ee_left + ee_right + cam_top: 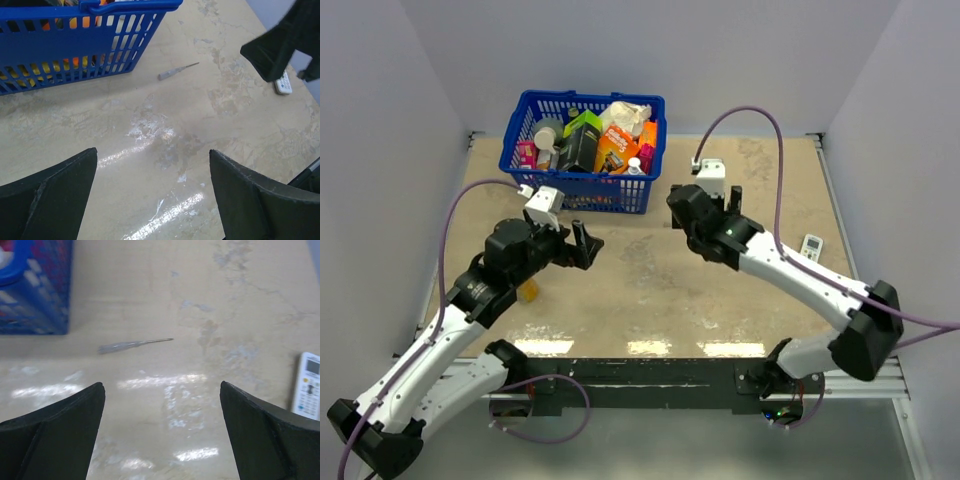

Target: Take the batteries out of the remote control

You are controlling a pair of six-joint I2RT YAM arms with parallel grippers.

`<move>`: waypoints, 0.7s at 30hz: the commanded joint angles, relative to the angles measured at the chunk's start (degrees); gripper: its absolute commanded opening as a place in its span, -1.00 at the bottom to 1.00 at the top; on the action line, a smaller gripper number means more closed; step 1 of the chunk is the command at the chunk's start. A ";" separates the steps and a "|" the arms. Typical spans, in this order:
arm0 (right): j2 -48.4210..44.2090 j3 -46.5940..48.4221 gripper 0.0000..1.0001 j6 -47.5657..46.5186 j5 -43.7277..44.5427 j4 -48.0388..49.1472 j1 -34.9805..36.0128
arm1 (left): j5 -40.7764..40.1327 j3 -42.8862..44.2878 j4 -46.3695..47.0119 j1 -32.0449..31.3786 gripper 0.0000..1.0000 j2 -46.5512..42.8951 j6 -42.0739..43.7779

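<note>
Remote control (310, 385) lies face up on the counter (650, 290), off to the right of the right tool (162, 390) and slightly ahead of it, partly cut off by the wrist view's edge. No batteries show, so their recess is probably on the underside. Both tools are spread wide and carry nothing; the left tool (152, 155) hangs over bare counter, with the blue basket (65, 50) ahead to its left. A thin grey stick (132, 345) lies ahead and left of the right tool, well apart from the remote. The reach probably belongs to the right tool: swing it rightward until the remote sits centred between the fingers, line them across its narrow width, descend squarely, and pinch near the middle so it can be turned over without tipping.
</note>
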 commanded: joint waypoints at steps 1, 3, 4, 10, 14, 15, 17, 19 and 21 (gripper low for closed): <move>5.22 4.89 0.97 -2.28 6.93 -8.27 -11.36 | 0.48 -1.71 3.26 0.33 0.95 0.15 2.53; 6.01 4.63 0.97 -2.10 5.44 -8.01 -15.51 | 0.30 -2.77 3.61 0.33 0.95 -0.55 2.88; 6.28 4.54 0.96 -2.19 3.09 -7.83 -19.53 | 0.30 -3.29 3.88 0.33 0.95 -0.90 3.32; 10.67 3.31 0.95 -2.19 0.35 -7.13 -31.67 | 1.00 -6.73 6.25 0.33 0.95 -3.98 3.94; 13.57 0.50 0.89 -5.26 -6.84 -2.31 -39.69 | 1.36 -6.81 6.51 0.33 0.95 -4.50 4.03; 14.79 -0.20 0.88 -5.44 -6.70 -1.86 -40.75 | 1.27 -6.82 6.43 0.33 0.95 -4.59 3.86; 15.94 -0.30 0.88 -5.18 -6.69 -1.85 -42.86 | 1.97 -7.08 6.60 0.33 0.95 -4.94 3.50; 16.91 -0.73 0.88 -4.83 -7.57 -1.51 -44.79 | 2.67 -7.34 6.87 0.33 0.95 -5.21 3.50; 17.35 -0.82 0.89 -4.57 -10.20 -0.98 -47.16 | 3.03 -7.52 7.04 0.33 0.95 -5.21 3.41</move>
